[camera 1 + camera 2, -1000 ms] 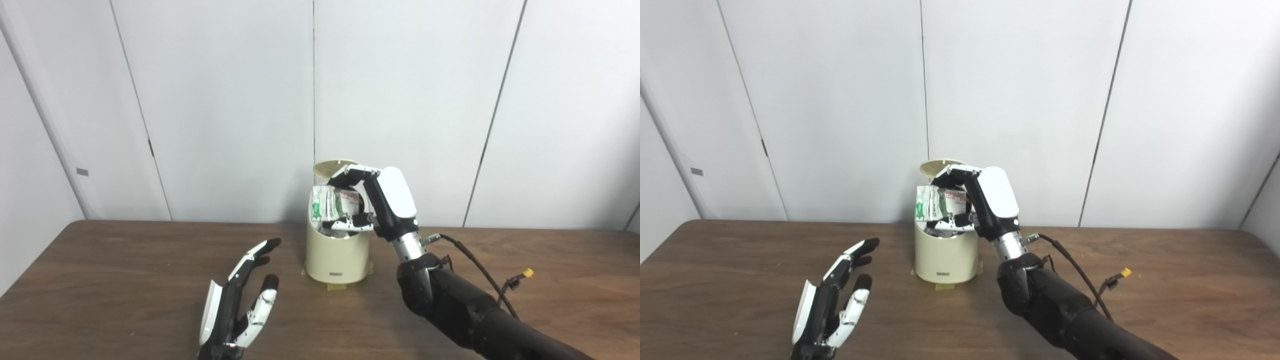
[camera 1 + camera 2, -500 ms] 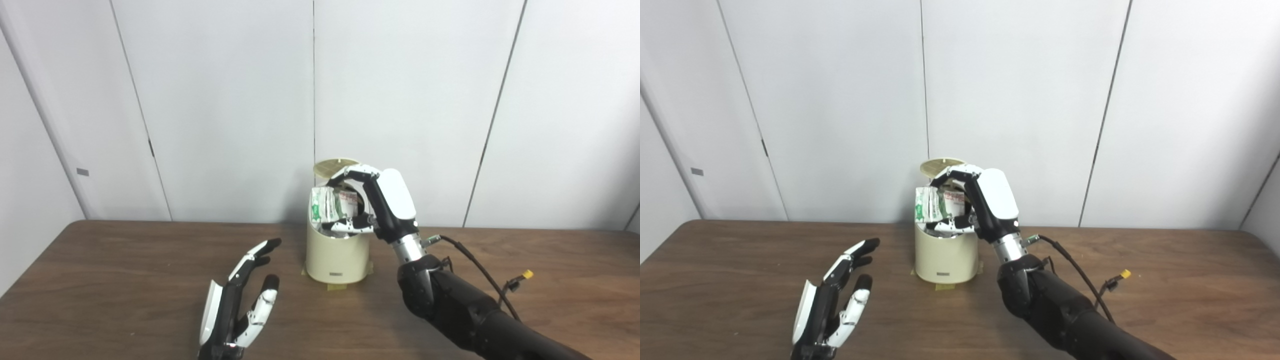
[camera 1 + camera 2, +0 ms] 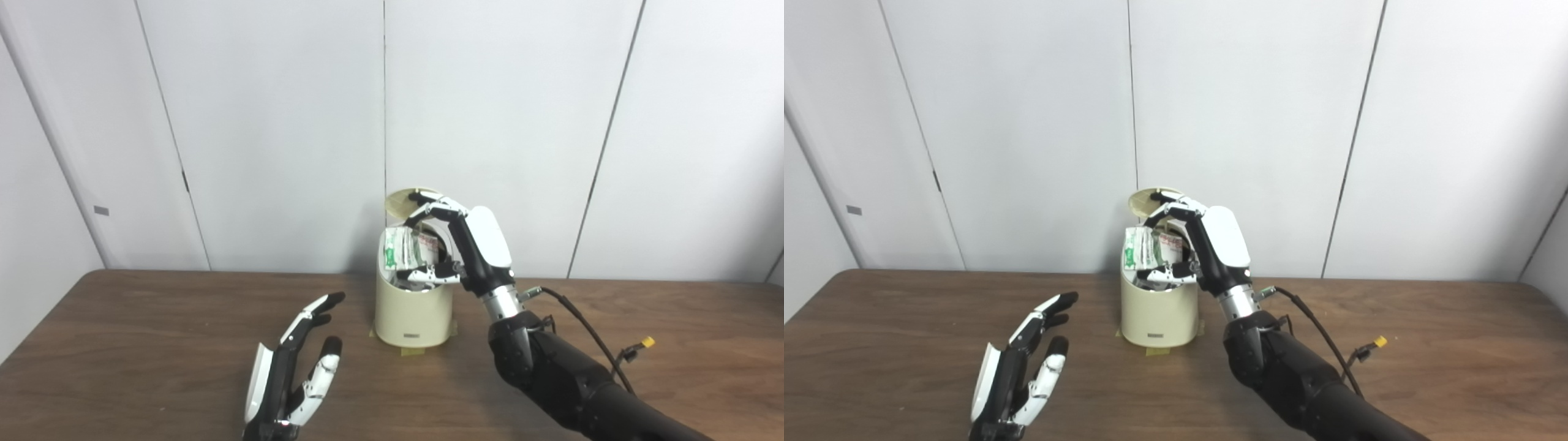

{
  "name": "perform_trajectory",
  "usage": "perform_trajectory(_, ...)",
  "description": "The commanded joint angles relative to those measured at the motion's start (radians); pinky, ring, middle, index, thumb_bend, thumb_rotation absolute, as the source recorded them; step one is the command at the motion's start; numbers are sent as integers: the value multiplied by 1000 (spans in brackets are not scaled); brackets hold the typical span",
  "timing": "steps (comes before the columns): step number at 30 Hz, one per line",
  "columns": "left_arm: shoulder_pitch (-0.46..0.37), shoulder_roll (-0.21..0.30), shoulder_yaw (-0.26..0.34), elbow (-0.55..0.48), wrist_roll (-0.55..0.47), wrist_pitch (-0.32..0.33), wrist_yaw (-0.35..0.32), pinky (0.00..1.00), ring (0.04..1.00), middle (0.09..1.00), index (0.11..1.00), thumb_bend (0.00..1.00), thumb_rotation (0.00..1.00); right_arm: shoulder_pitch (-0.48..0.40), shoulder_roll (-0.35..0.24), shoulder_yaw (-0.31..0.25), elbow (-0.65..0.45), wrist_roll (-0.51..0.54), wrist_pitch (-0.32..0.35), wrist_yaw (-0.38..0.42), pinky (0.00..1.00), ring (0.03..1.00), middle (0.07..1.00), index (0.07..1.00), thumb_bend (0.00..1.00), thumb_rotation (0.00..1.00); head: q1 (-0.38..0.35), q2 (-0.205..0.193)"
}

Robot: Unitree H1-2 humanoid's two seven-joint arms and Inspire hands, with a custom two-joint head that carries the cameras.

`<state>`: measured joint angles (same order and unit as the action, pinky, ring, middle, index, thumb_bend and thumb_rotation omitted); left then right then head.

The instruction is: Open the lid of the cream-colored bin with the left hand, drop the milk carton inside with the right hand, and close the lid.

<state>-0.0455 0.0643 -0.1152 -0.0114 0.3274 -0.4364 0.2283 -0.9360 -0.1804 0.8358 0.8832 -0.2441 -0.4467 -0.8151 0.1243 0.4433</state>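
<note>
The cream-colored bin point(image 3: 411, 309) stands at the table's middle back with its lid point(image 3: 399, 201) tipped up behind the opening. A green-and-white milk carton point(image 3: 401, 250) sticks out of the bin's mouth, leaning left. My right hand point(image 3: 474, 245) hovers over the opening from the right. Its fingers point(image 3: 438, 205) are spread above the carton's top and reach up beside the lid, while the thumb lies low at the rim. My left hand point(image 3: 288, 373) rests open near the table's front left, well apart from the bin, holding nothing.
The brown wooden table point(image 3: 153, 343) ends against white wall panels behind the bin. Yellow tape point(image 3: 410, 351) marks the bin's base. A black cable with a yellow connector point(image 3: 646, 341) hangs off my right forearm above the table's right side.
The right hand's fingers have lifted off the carton's top and spread upward toward the lid. The carton sits slightly farther right in the bin's mouth. The left hand has not moved.
</note>
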Motion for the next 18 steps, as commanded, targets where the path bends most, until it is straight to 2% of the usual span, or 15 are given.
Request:
perform_trajectory(1,114,-16,-19,87,21,-27,6,801,850,836,815,408,772,-49,-1,-29,-34,22,-23,6,941,986,937,484,509,128,-1,2)
perform_trajectory(8,114,-16,-20,87,17,-28,4,806,853,838,817,402,769,-42,0,-53,-41,28,-23,36,944,986,936,484,511,128,-1,3)
perform_trajectory(18,115,-15,-17,81,21,-23,0,802,850,836,815,415,776,-41,-1,-51,-36,9,-23,20,916,957,917,489,521,130,-2,4)
